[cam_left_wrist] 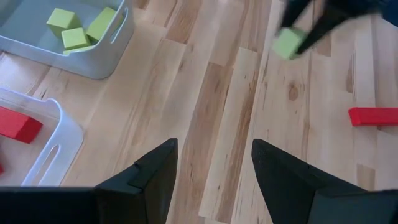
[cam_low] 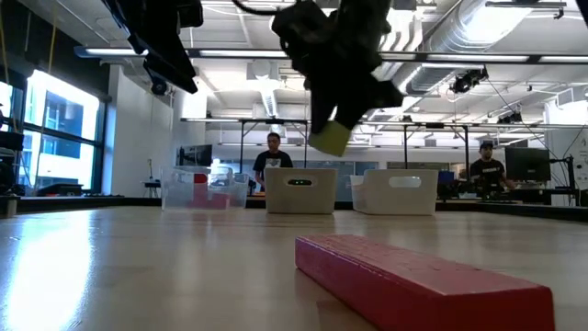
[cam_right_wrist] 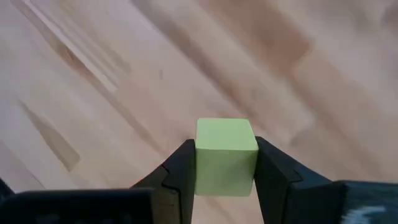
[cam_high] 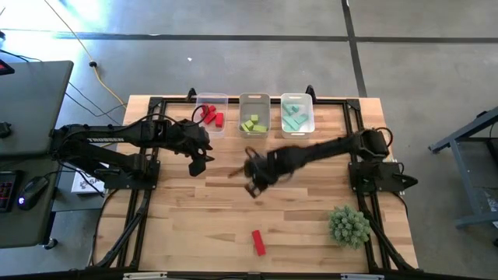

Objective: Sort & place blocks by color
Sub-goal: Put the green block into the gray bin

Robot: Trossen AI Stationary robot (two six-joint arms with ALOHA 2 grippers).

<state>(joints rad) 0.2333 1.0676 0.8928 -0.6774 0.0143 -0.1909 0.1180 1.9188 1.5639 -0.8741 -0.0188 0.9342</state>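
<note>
- Right end effector (cam_right_wrist: 225, 180) clamped on a yellow-green cube (cam_right_wrist: 226, 155), held off the counter (cam_high: 311, 218), in front of the middle bin (cam_high: 254, 114) and toward the counter's centre.
- Low view: the cube (cam_low: 329, 138) hangs well above the wood, under the dark arm.
- Left end effector (cam_left_wrist: 213, 168) released, fingers spread with nothing between; it hovers in front of the red bin (cam_high: 210, 115), just left of the middle bin.
- Middle bin holds yellow-green blocks (cam_high: 252, 124); red bin holds red blocks (cam_high: 212, 117); teal blocks (cam_high: 293, 118) sit in the right bin (cam_high: 298, 113).
- One red bar (cam_high: 257, 242) lies loose on the counter, well in front of the middle bin.
- Spiky fake plant (cam_high: 348, 225) sits to the right of the bar.
</note>
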